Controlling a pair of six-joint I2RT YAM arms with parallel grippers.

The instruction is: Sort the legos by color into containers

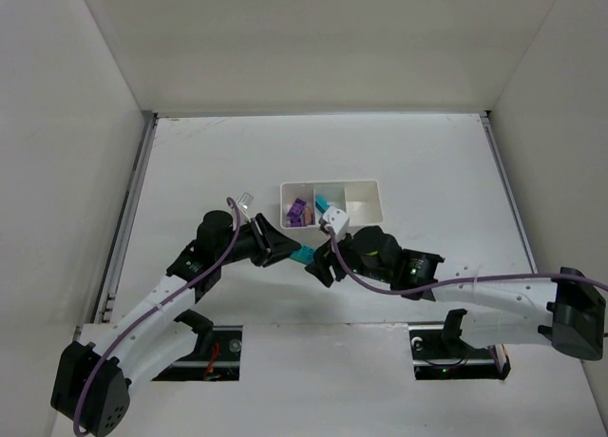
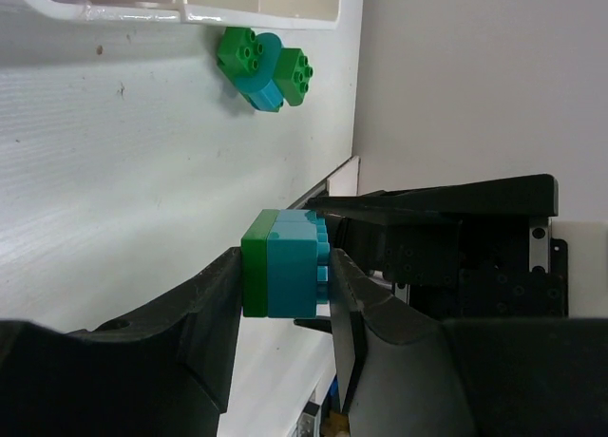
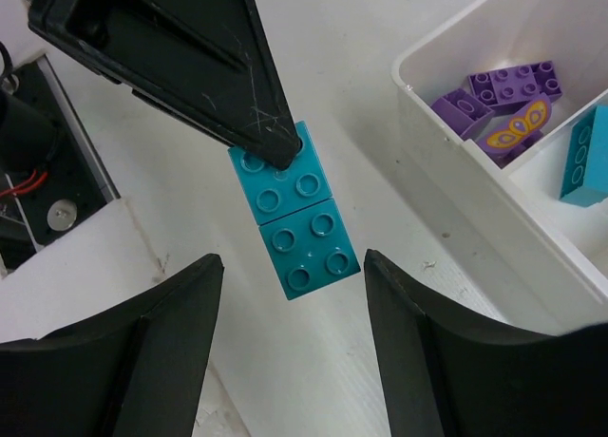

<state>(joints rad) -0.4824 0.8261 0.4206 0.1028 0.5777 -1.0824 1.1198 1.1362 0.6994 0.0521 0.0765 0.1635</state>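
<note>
My left gripper (image 2: 285, 266) is shut on a small stack, a green plate under cyan bricks (image 2: 290, 264), and holds it above the table. In the right wrist view the stack's cyan top (image 3: 296, 209) hangs from a left finger (image 3: 180, 57). My right gripper (image 3: 292, 266) is open, its jaws on either side of the stack's free end without touching it. The white tray (image 1: 366, 209) stands just beyond both grippers (image 1: 306, 258). Its left compartment holds purple bricks (image 3: 499, 95), the middle one a cyan brick (image 3: 584, 157). A green and cyan cluster (image 2: 263, 68) lies on the table beside the tray wall (image 2: 190, 15).
The white table's left rail (image 1: 128, 209) and right rail (image 1: 508, 199) bound the surface. Two openings with cables sit by the arm bases at the near edge (image 1: 214, 351). White enclosure walls stand all round.
</note>
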